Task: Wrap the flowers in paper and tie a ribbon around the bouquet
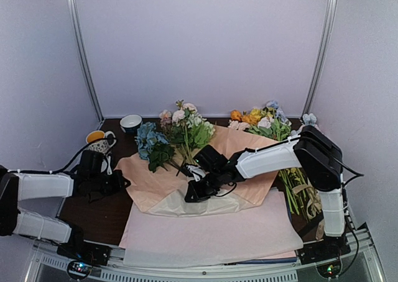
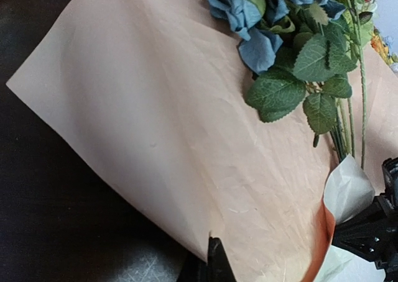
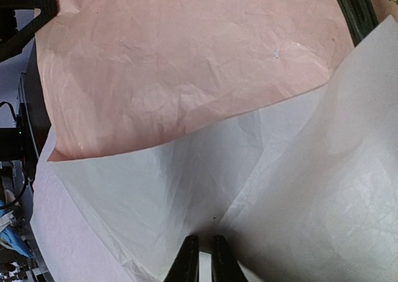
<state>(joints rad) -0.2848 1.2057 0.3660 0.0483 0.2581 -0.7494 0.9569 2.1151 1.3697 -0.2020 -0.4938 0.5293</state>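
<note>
Whole paper [image 1: 146, 182] in top view only

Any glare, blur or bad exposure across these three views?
Top external: even, soft light, sharp, no glare on the paper. Left wrist: flowers in focus, table nearly black. Right wrist: the paper's pale underside is bright but its creases are readable; the right pincer fingertips are dark and slightly soft.

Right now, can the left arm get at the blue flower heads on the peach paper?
Probably yes: only bare peach-tan wrapping paper lies between the left claw and the dusty blue flower heads, though it's shut on the paper's edge.
</note>
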